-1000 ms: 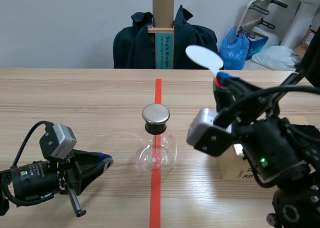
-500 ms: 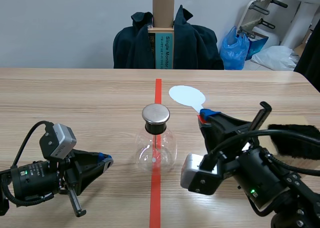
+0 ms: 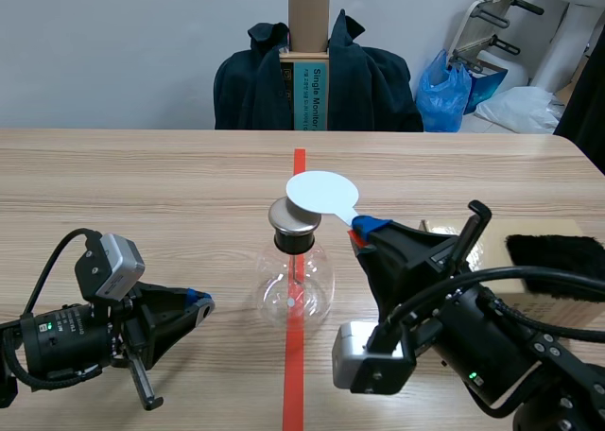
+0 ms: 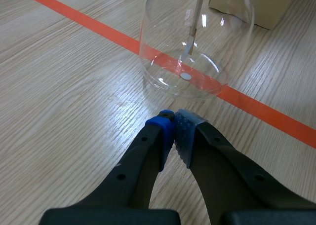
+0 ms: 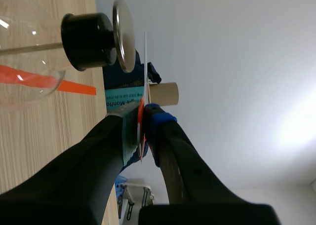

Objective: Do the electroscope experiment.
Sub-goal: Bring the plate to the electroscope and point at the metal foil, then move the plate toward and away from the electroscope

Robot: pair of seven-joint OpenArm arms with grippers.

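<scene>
Electroscope [image 3: 295,284] sits mid-counter, upright, square on the orange-red tape line: clear glass flask, black stopper [image 3: 294,243], round metal cap [image 3: 295,216] on top, thin rod [image 4: 193,18] hanging down inside. Right tool [image 3: 371,232] is clamped on the red stem of a white disc paddle [image 3: 322,193], pads pinching it from both sides. The disc is held flat above the cap, overlapping its far-right edge in the scene view. The right wrist view has the disc edge-on just beside the cap with a sliver of gap, so near it, but contact not confirmed. Left tool [image 3: 197,305] lies low on the counter [image 3: 142,195] to the flask's left, fingers pressed together with nothing between them, 2 pads meeting tip to tip just short of the glass wall, not touching it. Black fur pad [image 3: 558,251] lies on a cardboard box [image 4: 256,5] at the counter's right side, behind the right arm, well apart from the flask.
</scene>
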